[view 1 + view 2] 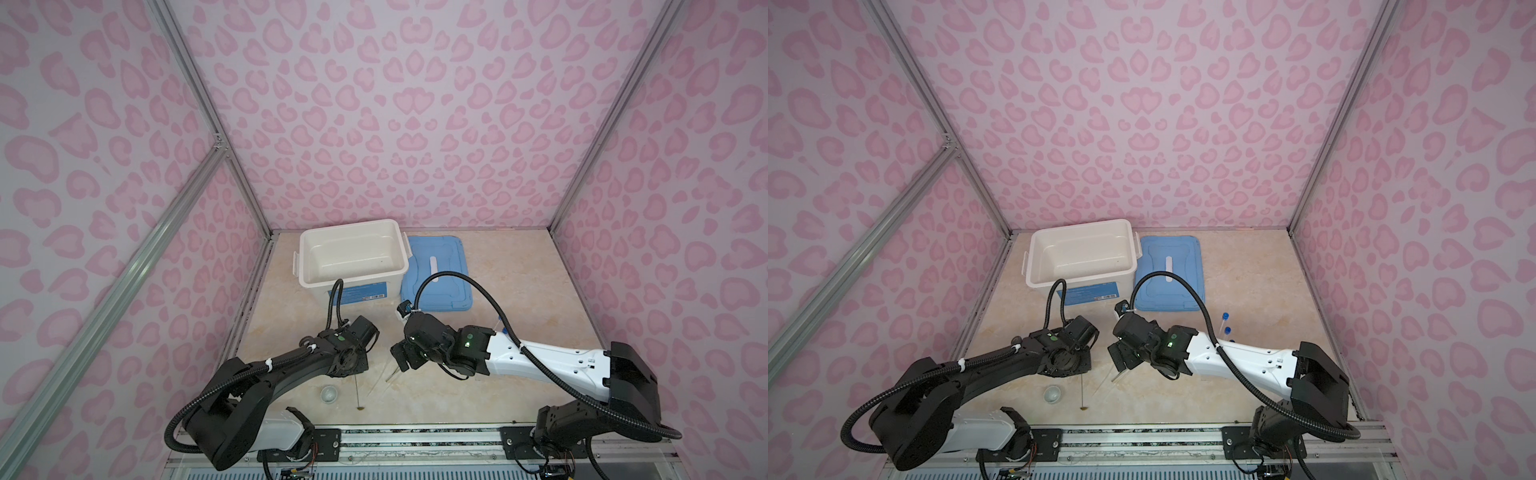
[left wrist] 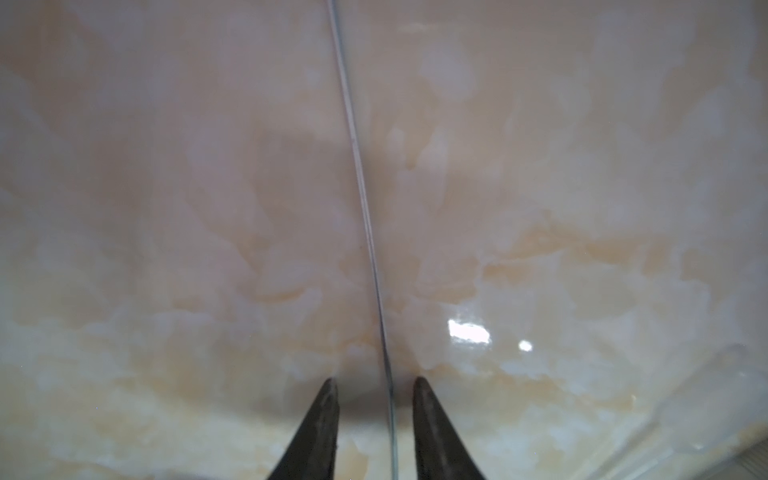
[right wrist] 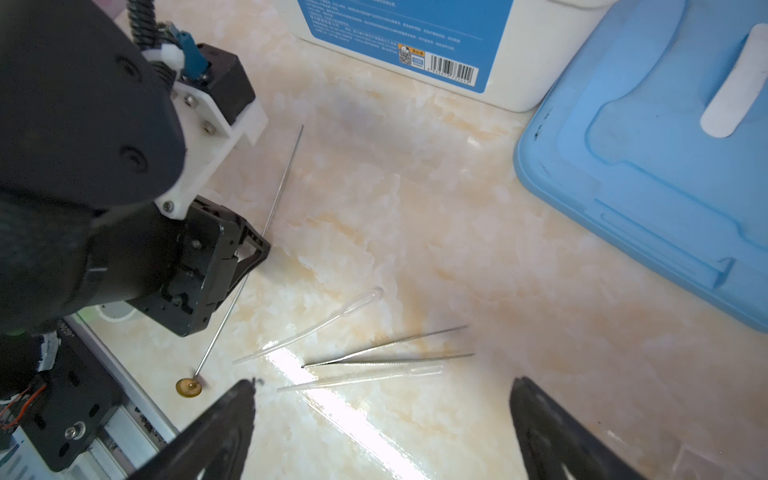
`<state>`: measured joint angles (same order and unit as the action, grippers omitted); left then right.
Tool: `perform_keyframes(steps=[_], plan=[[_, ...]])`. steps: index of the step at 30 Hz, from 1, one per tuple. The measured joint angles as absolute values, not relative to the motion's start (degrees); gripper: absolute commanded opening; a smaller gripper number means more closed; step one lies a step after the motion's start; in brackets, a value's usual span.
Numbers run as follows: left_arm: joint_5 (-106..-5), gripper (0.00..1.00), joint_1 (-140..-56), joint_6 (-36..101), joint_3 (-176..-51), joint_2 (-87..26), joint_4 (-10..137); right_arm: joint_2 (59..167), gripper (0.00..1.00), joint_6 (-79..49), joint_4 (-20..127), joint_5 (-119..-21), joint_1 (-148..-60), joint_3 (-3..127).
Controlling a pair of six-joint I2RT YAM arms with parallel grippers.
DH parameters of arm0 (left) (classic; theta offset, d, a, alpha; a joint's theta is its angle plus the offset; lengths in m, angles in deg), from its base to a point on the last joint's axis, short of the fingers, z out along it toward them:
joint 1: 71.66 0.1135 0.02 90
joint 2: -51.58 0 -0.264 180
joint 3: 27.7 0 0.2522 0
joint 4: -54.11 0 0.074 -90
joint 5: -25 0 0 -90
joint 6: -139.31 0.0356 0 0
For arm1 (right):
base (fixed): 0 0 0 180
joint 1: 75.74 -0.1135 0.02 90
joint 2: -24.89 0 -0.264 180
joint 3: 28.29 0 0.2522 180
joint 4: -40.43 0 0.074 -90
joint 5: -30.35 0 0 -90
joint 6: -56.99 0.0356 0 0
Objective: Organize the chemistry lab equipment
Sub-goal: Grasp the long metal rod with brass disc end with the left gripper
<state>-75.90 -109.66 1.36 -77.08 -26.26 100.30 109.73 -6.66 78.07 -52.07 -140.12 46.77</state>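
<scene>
**Left gripper (image 2: 375, 386) astride the long thin rod (image 2: 361, 187); jaws narrow, pinch not yet made.**

Left wrist view: the fingertips (image 2: 330, 388) stand close on either side of the rod. A sliver of table seems to show on both sides, and the rod sits nearer one finger. Focus is soft, so light contact cannot be ruled out. In a top view the rod (image 1: 357, 390) lies flat at lower centre, just right of a small white dish (image 1: 328, 394). The white bin (image 1: 353, 249) sits at upper centre, well apart. The right gripper (image 3: 384, 384) hangs wide and empty over the tweezers (image 3: 390, 353) and a dropper (image 3: 349, 309). To do it well: centre the rod between the fingers, close gently at table level, then lift level so the thin rod neither pivots nor slips.
</scene>
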Motion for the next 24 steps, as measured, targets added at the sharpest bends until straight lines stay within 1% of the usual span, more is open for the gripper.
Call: perform_keyframes(steps=[1, 3, 4, 5, 10, 11, 12, 17, 19, 24], plan=[[-76.36, 0.27, -109.72, 1.34, -77.08, -26.56, 99.9, 109.73, 0.97, -6.66, 78.05, -52.07, -140.15, 46.77], [-77.06, 0.25, -109.75, 1.14, -77.05, -26.98, 99.21, 109.73, 0.97, -6.66, 78.07, -51.99, -140.25, 46.77], [-77.41, 0.17, -109.75, 1.12, -77.05, -27.24, 98.92, 109.73, 0.97, -6.66, 78.07, -51.94, -140.25, 46.77], [-77.74, 0.13, -109.77, 0.95, -77.01, -27.42, 98.55, 109.73, 0.96, -6.66, 78.07, -51.83, -140.28, 46.77], [-79.03, 0.12, -109.7, 0.97, -77.14, -28.71, 96.23, 109.73, 0.96, -6.66, 78.07, -51.64, -140.41, 46.77], [-79.18, 0.06, -109.7, 0.97, -77.23, -28.9, 95.77, 109.73, 0.96, -6.66, 78.07, -51.57, -140.41, 46.77], [-79.2, 0.04, -109.7, 0.97, -77.23, -29.03, 94.94, 109.75, 0.96, -6.66, 78.07, -51.55, -140.43, 46.77], [-79.33, 0.03, -109.66, 0.99, -77.43, -29.45, 94.53, 110.01, 0.96, -6.66, 78.05, -51.53, -140.45, 46.77], [-79.33, 0.01, -109.66, 0.99, -77.51, -29.52, 94.57, 110.23, 0.96, -6.68, 78.05, -51.53, -140.45, 46.77], [-79.29, 0.01, -109.66, 1.01, -77.6, -28.95, 94.53, 110.38, 0.96, -6.7, 78.03, -51.53, -140.45, 46.77]])
